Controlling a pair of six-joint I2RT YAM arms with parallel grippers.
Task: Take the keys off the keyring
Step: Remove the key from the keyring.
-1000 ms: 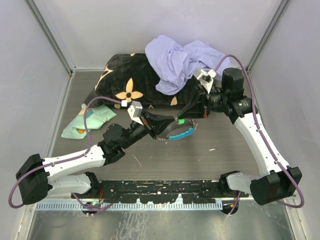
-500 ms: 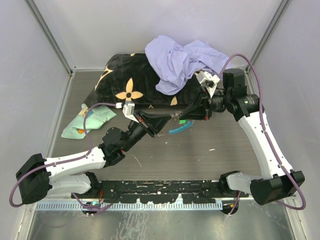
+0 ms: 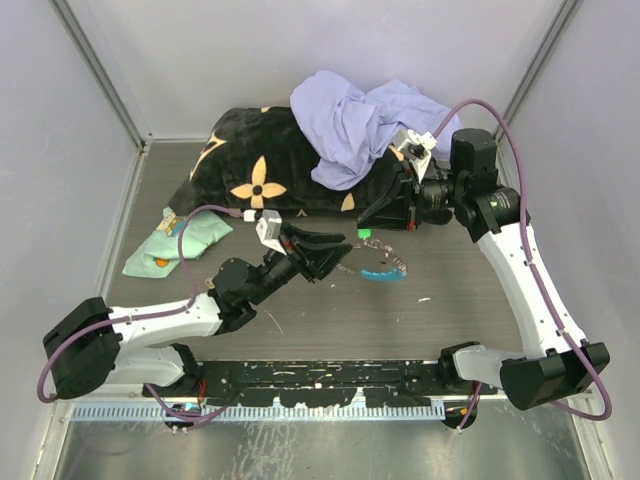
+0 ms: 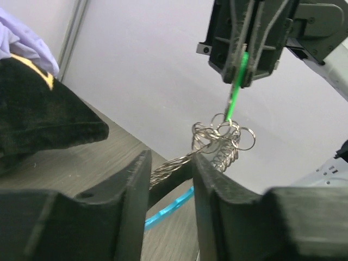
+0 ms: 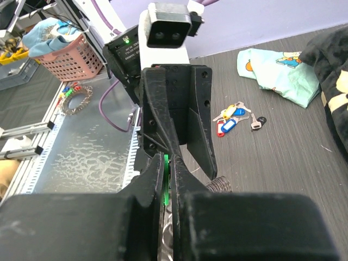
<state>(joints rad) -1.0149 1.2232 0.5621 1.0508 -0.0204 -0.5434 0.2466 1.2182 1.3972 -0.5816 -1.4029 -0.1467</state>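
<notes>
The right end effector point(image 3: 372, 228) is pinched tight on the green-tagged key point(image 4: 236, 92). The keyring point(image 3: 383, 271) trails from it down toward the bench point(image 3: 450, 310), at about six o'clock of that grip. The left end effector point(image 3: 343, 256), at nine o'clock of the keyring, stands partly open, with the chain point(image 4: 174, 167) running loose between its jaws. With nothing anchoring the chain, I reckon any pull drags the whole keyring along, or the thin tag slips free.
</notes>
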